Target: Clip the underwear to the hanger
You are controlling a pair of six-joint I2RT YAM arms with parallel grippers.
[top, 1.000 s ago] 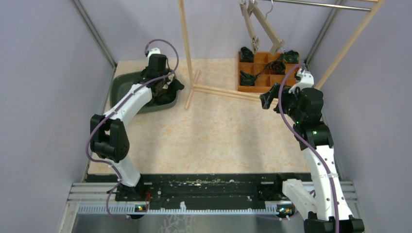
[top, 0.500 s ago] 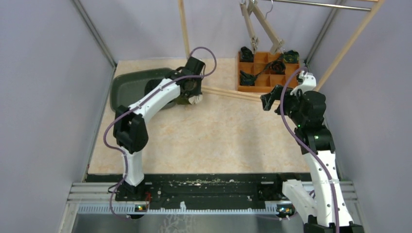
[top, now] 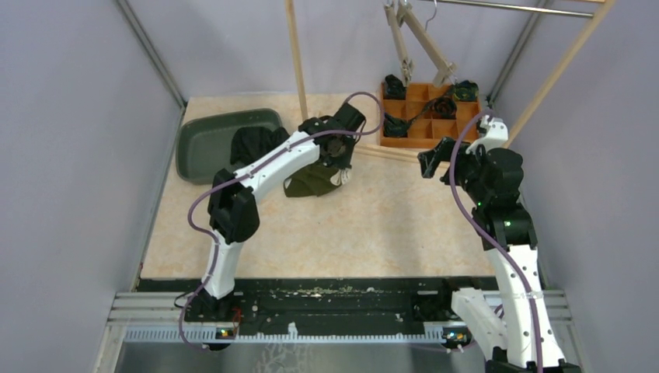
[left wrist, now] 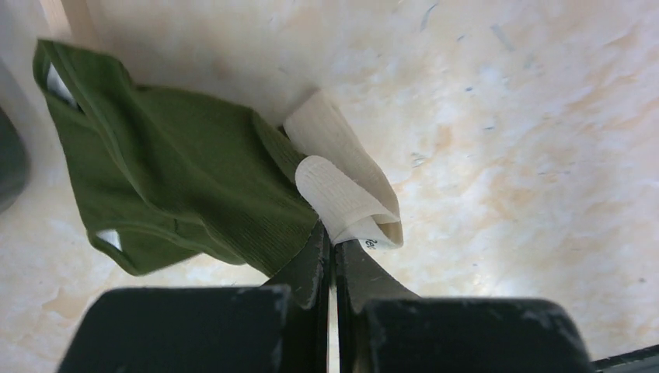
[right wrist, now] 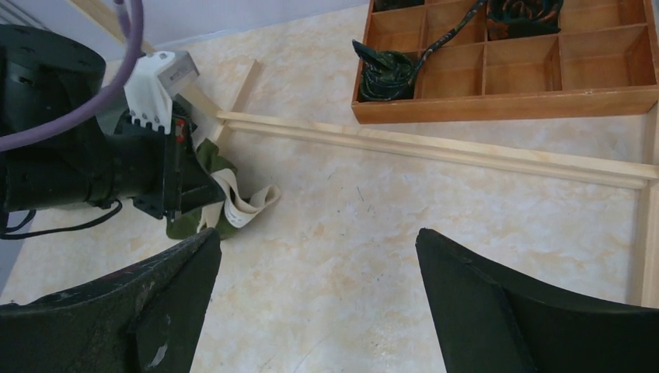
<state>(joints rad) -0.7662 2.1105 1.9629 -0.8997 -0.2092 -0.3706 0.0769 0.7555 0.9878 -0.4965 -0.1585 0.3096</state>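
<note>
- left gripper (left wrist: 332, 241) clamped tight on the cream waistband (left wrist: 342, 194) of the green underwear (left wrist: 179, 179); pinch is at one folded end of the band
- right gripper (right wrist: 319, 233) wide open, nothing in it
- underwear location: left of the wooden compartment box (top: 427, 113) and a bit nearer the robot, just on the near side of the rack floor bar (right wrist: 435, 148) that runs along the box's near edge
- can't tell if the cloth's low edge touches the table or hangs free
- key relation: the wooden clip hanger (top: 420, 39) hangs above the box on its far side, so it is beyond and to the right of the left gripper and higher up
- underwear long axis, overhead view: roughly left-right; the green body trails away from the box and the gripped waistband end points toward it
- the waistband is doubled over at the pinch and not spread flat
- the hanger's long axis is slanted, with its lower ends pointing down toward the box's far edge
- nearer arm: the right gripper sits just off the box's near-right corner, closer to the hanger than the left gripper
- judgement: the left arm has to carry up and over the box, and the free right gripper looks placed to work a clip or take the loose end of the band
</note>
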